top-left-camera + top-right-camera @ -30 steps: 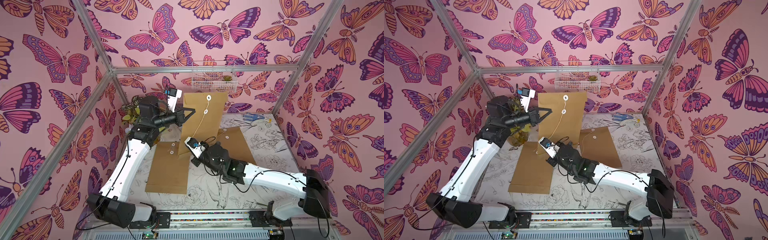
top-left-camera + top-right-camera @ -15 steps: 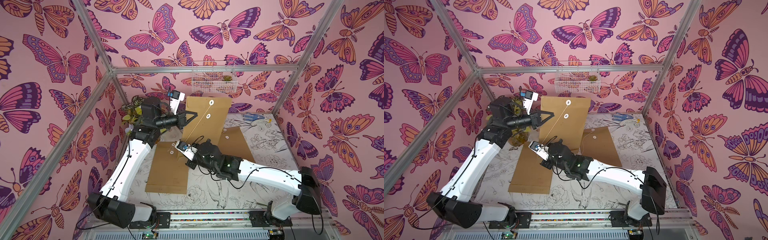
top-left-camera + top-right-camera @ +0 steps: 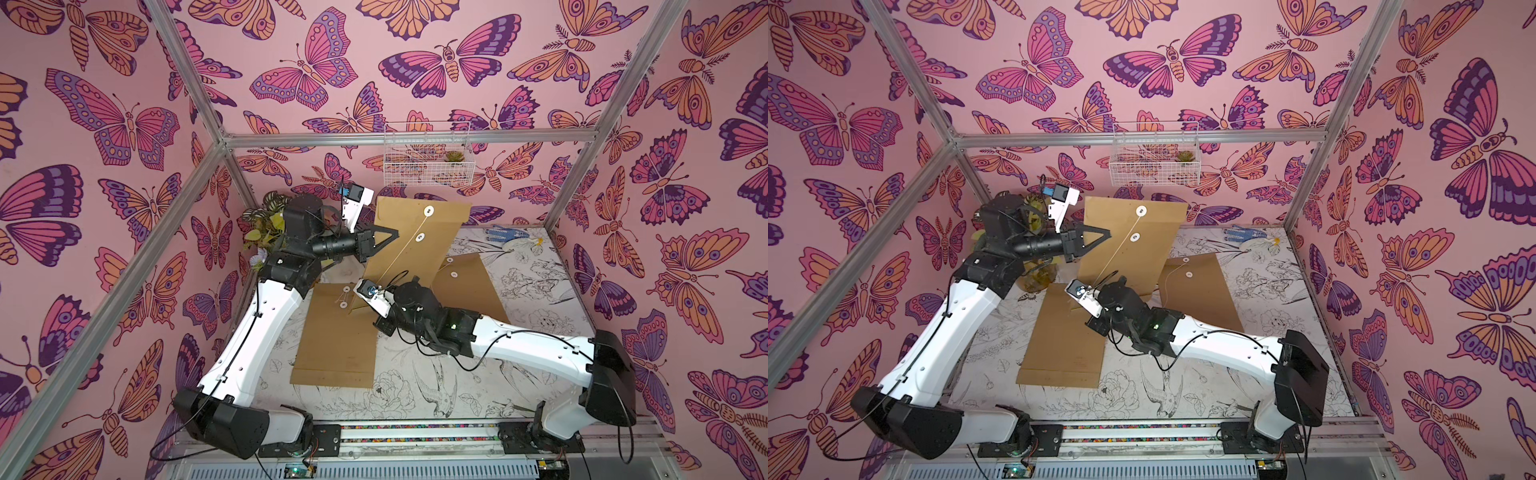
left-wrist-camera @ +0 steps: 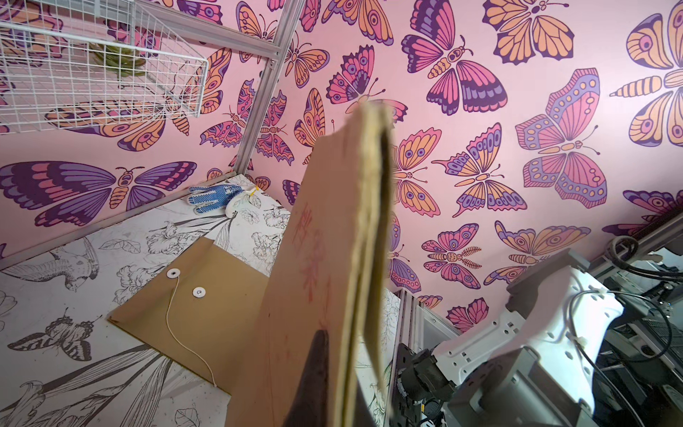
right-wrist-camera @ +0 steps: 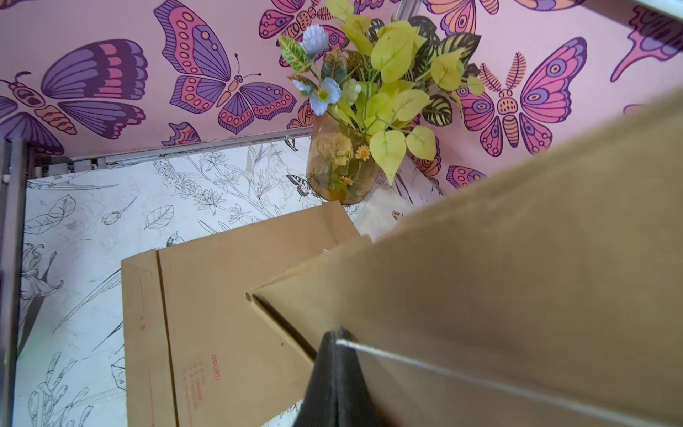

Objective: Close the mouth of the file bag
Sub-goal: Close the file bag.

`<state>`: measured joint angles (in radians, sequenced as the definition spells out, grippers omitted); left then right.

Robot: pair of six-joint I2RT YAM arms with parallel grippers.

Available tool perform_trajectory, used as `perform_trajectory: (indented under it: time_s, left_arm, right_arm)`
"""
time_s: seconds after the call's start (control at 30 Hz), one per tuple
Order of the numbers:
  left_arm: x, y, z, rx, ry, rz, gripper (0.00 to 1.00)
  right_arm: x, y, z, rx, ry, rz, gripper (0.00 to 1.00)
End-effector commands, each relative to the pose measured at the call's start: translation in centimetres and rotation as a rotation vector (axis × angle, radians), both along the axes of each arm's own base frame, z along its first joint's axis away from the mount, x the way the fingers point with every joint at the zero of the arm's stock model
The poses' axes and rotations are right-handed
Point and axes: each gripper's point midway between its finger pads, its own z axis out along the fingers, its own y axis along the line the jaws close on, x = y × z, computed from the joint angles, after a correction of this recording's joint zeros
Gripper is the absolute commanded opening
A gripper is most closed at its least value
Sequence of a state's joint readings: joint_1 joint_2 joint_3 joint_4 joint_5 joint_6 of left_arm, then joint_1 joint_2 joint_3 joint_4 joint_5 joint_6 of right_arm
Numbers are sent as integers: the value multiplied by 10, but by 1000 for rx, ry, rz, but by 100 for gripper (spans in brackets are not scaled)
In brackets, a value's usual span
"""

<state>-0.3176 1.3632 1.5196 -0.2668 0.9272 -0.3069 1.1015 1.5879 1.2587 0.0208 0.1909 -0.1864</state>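
Observation:
A brown paper file bag (image 3: 415, 249) (image 3: 1133, 257) stands upright above the table, held by its left edge in my left gripper (image 3: 394, 235) (image 4: 332, 340), which is shut on it. Two white buttons show on its face, upper button (image 3: 428, 211) and lower button (image 3: 420, 237). A white string (image 3: 395, 266) (image 5: 443, 369) runs taut from the upper button down to my right gripper (image 5: 336, 334), which is shut on the string below the bag. In the left wrist view the bag's edge (image 4: 373, 222) shows its layers slightly apart.
Two more brown file bags lie flat: one (image 3: 336, 340) under the right wrist, another (image 3: 469, 286) at the right with a loose string. A vase of leaves and flowers (image 5: 343, 166) stands in the back left corner. A blue glove (image 3: 507, 235) lies at the back, and a wire basket (image 3: 428, 153) hangs on the back wall.
The right gripper has moved down and drawn the string taut. The held bag has shifted a little to the right, with its top leaning over.

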Motion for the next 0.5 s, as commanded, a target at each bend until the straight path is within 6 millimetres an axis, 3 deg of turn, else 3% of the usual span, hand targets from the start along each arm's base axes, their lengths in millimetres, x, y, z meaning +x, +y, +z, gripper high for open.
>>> perform_trajectory:
  time_s: [0.0,0.4,0.47]
  left_arm:
    - [-17,-3,16,-28,-33,-49,0]
    - [-27,-5,20,-46,-1,-86,0]
    - [-28,-5,20,-48,4,-89,0]
  right_arm:
    - [8,-7,-24,-12,65,-26,0]
    - [55,-56,-49,9,110,-177,0]
    - [60,-68,-37,38,98,-200,0]
